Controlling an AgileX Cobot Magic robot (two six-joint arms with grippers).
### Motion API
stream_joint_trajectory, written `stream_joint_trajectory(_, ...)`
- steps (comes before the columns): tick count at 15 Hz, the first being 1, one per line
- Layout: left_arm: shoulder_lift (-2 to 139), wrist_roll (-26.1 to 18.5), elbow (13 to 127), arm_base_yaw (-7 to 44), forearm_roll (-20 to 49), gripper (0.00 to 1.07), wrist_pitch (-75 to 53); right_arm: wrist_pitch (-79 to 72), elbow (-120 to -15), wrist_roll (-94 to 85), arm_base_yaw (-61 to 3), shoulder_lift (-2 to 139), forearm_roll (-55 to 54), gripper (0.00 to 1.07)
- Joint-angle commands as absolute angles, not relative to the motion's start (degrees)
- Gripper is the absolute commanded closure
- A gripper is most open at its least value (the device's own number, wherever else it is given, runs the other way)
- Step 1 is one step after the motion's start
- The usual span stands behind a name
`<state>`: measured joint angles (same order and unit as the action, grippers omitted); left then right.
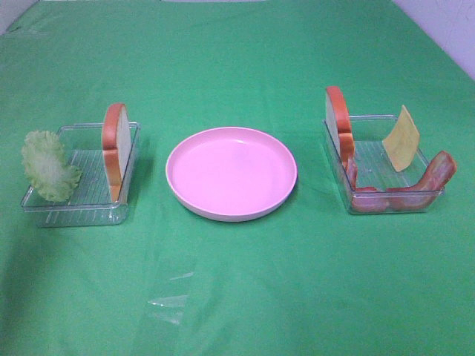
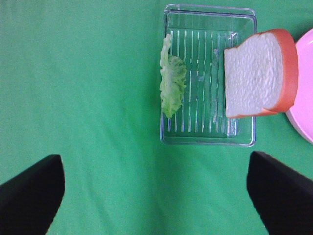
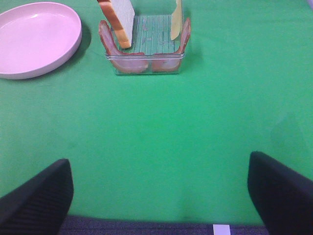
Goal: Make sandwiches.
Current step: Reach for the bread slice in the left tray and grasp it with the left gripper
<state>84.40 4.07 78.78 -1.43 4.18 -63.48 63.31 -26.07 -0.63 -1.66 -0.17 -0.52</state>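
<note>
Across the green surface (image 1: 245,289) I see three things in a row: a clear tray on the left, a pink plate (image 1: 194,202) in the middle and a second clear tray on the right. The sandwich parts lie split between the two trays, none of them stacked.

In the left tray (image 1: 78,213) the first bread slice (image 1: 115,148) stands on edge against the wall nearest the plate. A ruffled lettuce leaf (image 1: 48,167) stands upright at the opposite wall and pokes above the rim.

In the right tray (image 1: 375,116) the second bread slice (image 1: 338,122) also stands on edge along the wall nearest the plate. The yellow cheese slice (image 1: 401,139) leans tilted toward the far outer corner. The bacon strip (image 1: 427,182) curls along the front wall, one end rising over the outer rim.

The left hand (image 2: 156,193) hangs over the cloth near the left tray, its dark fingers (image 2: 29,196) spread wide and gripping nothing. The right hand (image 3: 159,193) hangs well back from the right tray, equally wide open and holding nothing.
</note>
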Motion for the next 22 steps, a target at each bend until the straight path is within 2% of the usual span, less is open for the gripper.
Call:
stream_joint_trajectory(1,90.2,4.4,84.6,-1.1,4.9,0.14,-66.5,63.1,-25.9,-0.4,-1.4,-1.8,-0.9,0.13)
stream_joint_trajectory(6,96.0,4.5,90.6,-1.1,6.9,0.14,-68.4,63.1,-25.9,-0.4,-1.4,-1.8,-0.9,0.13)
stream_joint_trajectory(8,98.0,6.4,92.8,-1.1,9.1,0.14,-68.9,63.1,-25.9,-0.4,-1.4,-1.8,-0.9,0.13)
stream_joint_trajectory(15,106.7,12.7,99.9,10.8,9.1,0.14,-69.8,63.1,-25.9,-0.4,-1.4,-1.8,-1.3,0.13)
stream_joint_trajectory(17,111.1,15.9,104.5,14.8,6.5,0.14,-73.4,63.1,-25.9,-0.4,-1.4,-1.8,-1.3,0.13)
stream_joint_trajectory(22,116.2,19.2,108.5,18.4,4.8,0.14,-75.5,63.1,-25.9,-0.4,-1.4,-1.8,-1.3,0.13)
